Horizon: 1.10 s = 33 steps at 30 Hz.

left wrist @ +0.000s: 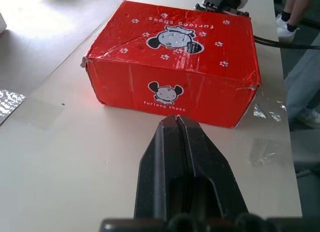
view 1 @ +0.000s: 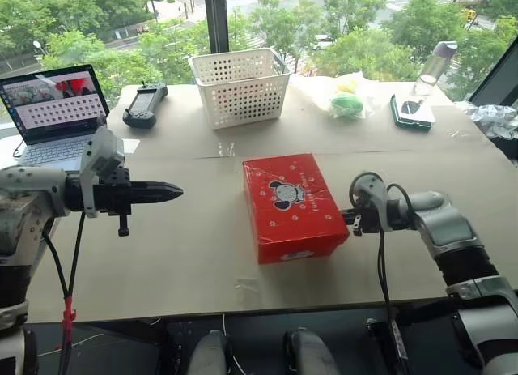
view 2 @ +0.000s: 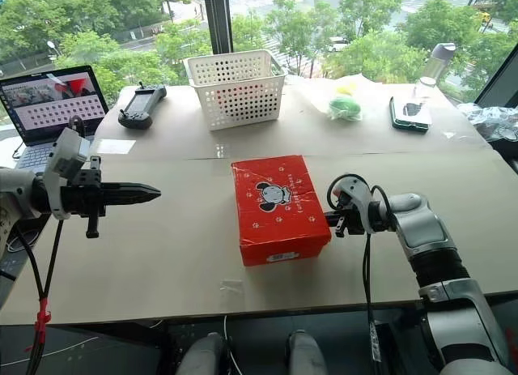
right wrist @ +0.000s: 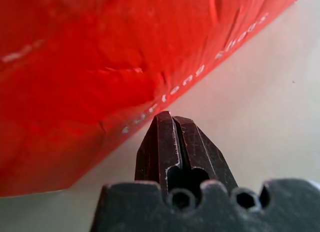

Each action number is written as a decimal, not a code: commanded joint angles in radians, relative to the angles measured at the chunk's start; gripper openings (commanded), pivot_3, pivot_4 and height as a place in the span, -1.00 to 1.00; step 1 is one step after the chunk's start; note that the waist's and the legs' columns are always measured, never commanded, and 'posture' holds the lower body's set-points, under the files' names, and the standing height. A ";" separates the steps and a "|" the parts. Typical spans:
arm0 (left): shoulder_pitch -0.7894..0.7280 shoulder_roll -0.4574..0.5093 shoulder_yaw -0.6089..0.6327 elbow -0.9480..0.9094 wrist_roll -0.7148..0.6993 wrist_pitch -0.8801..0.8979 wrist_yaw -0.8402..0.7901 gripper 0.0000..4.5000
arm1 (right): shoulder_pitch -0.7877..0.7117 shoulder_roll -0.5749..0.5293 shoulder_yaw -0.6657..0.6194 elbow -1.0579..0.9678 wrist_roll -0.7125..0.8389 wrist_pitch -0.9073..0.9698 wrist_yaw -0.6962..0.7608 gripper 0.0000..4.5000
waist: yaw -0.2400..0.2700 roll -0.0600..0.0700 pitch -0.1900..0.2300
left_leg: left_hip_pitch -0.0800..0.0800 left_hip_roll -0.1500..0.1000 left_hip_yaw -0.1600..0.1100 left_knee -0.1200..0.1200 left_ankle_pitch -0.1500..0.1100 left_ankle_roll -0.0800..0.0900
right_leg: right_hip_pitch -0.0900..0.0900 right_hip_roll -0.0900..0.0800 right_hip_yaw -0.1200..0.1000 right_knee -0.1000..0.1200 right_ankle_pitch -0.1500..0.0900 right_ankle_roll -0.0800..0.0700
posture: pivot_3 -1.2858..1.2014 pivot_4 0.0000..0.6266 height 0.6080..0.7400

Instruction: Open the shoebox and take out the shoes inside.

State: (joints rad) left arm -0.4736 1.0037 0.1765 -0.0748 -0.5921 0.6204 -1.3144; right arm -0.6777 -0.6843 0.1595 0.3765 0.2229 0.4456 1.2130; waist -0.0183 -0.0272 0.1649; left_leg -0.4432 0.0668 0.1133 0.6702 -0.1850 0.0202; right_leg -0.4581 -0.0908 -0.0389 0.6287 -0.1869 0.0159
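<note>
Left gripper [view 1: 174, 192]: fingers pressed together, holding nothing, hanging level above the table [view 1: 186, 253] well to the left of the box [view 1: 291, 205] and pointing toward it. The box lies shut near the table's middle, lid flat with the dog logo uppermost; the shoes are not to be seen (presumably inside). Right gripper [right wrist: 170, 123]: fingers likewise pressed together and empty, tip just beside the box's right side wall, low near the table; contact cannot be confirmed. Beyond the box stand a laptop [view 1: 53, 112], a controller [view 1: 144, 105] and a white basket [view 1: 239, 85], all well apart from it. Handling judgement: the cardboard looks light and fairly stiff, with creased corners and a glossy, possibly slippery skin, so the box may slide when pushed. The lid's free edge is the place to take hold, lifted from beneath while the other gripper steadies the body.
</note>
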 commanded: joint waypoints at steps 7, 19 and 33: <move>-0.017 0.001 0.014 -0.018 -0.011 -0.008 0.018 -0.99 | -0.096 0.013 -0.085 0.008 0.075 0.027 0.043 -0.98 | 0.004 0.000 0.000 | 0.001 0.000 0.000 0.000 0.000 0.000 | 0.000 0.000 0.000 0.000 0.000 0.000 | 0.03 -0.52 0.90; -0.044 0.001 0.016 -0.027 -0.025 0.000 0.023 -0.99 | -0.170 -0.025 -0.007 -0.113 -0.001 0.011 0.071 -0.98 | 0.001 0.000 0.000 | 0.001 0.000 0.000 0.000 0.000 0.000 | 0.000 0.000 0.000 0.001 0.000 0.000 | 0.03 -0.52 0.90; -0.090 -0.016 0.044 -0.016 -0.077 0.032 0.059 -0.99 | -0.368 0.189 -0.184 -0.324 0.214 0.322 -0.226 -0.98 | 0.017 -0.001 0.000 | 0.001 0.000 -0.001 -0.001 0.000 -0.001 | 0.001 0.000 -0.002 0.001 0.005 -0.004 | 0.03 -0.52 0.90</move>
State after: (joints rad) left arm -0.5398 0.9812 0.1826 -0.0743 -0.6431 0.6465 -1.2592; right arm -1.1072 -0.4775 -0.0421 0.0672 0.4547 0.7665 1.0102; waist -0.0014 -0.0278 0.1644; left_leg -0.4420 0.0670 0.1127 0.6692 -0.1848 0.0193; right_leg -0.4566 -0.0916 -0.0412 0.6294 -0.1820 0.0120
